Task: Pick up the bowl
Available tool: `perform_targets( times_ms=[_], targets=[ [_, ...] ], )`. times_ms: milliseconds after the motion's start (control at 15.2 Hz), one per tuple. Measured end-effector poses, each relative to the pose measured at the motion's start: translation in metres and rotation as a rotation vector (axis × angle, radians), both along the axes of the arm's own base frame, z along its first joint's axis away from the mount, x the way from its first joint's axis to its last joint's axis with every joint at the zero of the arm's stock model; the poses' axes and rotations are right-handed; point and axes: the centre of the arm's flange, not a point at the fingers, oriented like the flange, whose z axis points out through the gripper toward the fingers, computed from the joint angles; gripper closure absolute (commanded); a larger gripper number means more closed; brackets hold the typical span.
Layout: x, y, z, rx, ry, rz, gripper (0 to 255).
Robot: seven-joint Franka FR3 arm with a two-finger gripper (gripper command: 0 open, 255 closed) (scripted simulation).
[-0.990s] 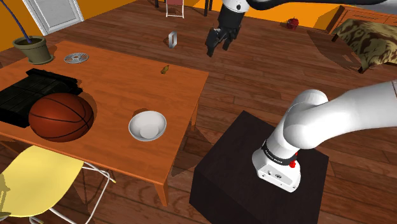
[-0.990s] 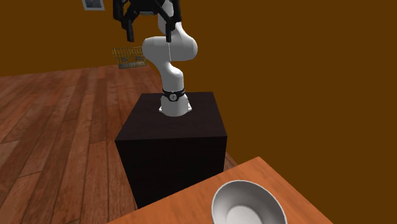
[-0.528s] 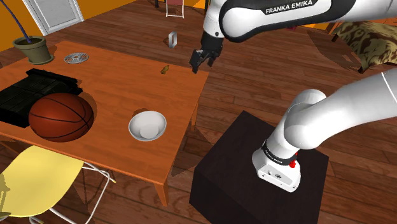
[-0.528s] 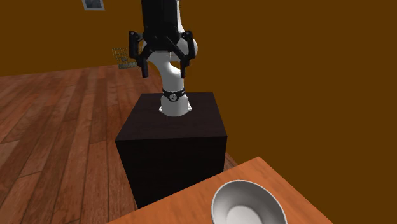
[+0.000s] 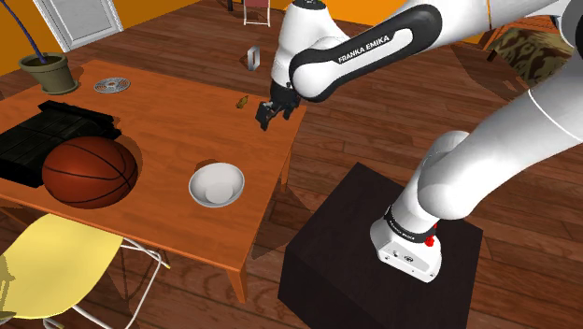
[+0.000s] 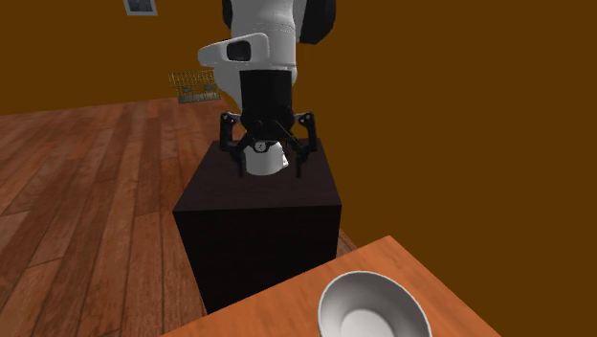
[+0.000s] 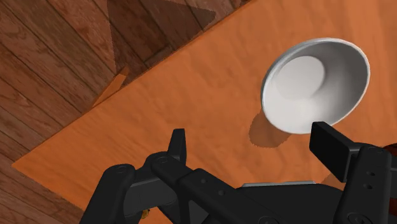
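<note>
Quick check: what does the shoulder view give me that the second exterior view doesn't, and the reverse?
Shoulder view adds the orange-brown basketball, flat black case, yellow chair and potted plant. Second exterior view adds the brown wall and a framed picture on it. Both share the round white bowl on the orange wooden table, the dark box stand and the open black gripper.

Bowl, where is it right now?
In the shoulder view, the white bowl sits on the orange table, just right of the basketball, near the table's right edge.
</note>
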Motion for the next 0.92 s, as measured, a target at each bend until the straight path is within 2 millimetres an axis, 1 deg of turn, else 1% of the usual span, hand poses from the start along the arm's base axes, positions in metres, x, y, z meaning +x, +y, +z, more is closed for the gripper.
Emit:
perform_targets(
  times_ms=[528, 660, 726, 924],
  targets=[
    [0.045, 0.032, -0.088, 0.012, -0.007, 0.005, 0],
    [0.058, 0.044, -0.108, 0.016, -0.009, 0.006, 0],
    [0.064, 0.049, -0.121, 0.017, -0.009, 0.007, 0],
    [0.081, 0.060, -0.150, 0.023, -0.013, 0.009, 0]
  ],
)
